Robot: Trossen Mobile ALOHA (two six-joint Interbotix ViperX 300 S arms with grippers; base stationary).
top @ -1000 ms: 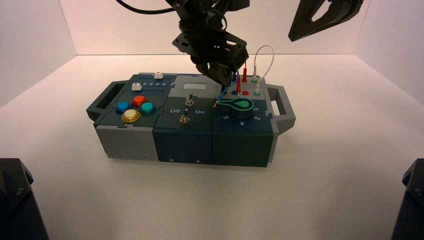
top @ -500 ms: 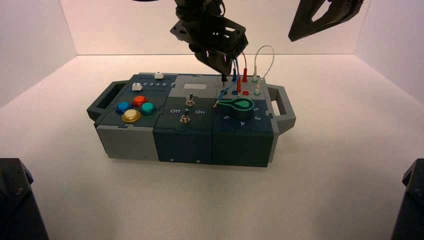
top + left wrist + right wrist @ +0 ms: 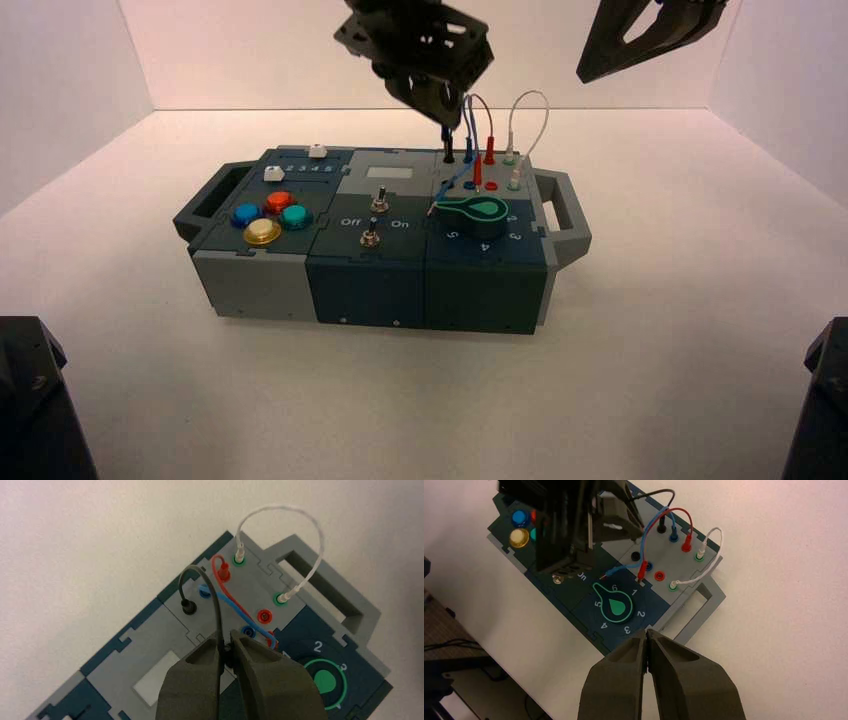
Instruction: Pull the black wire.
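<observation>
The black wire (image 3: 213, 596) arches up from its far plug (image 3: 188, 607), which stands in its socket at the box's far side, and runs down into my left gripper (image 3: 226, 652). That gripper is shut on the wire's near end and holds it above the box (image 3: 380, 270). In the high view the left gripper (image 3: 440, 110) hovers over the wire panel, with the far black plug (image 3: 448, 152) below it. The near black socket (image 3: 636, 555) is empty. My right gripper (image 3: 646, 636) is shut and empty, parked high at the right (image 3: 588, 72).
A white lead (image 3: 530, 102) arches between two green sockets. A red lead (image 3: 488, 150) and a blue lead (image 3: 468, 150) stand beside the black plug; the blue lead's loose end (image 3: 433, 208) lies near the green knob (image 3: 480, 210). Toggle switches (image 3: 378, 202) and coloured buttons (image 3: 262, 231) lie to the left.
My left gripper has risen from the wire panel, shut on the black wire's near end. That end has come up out of its socket. The right arm has not moved.
</observation>
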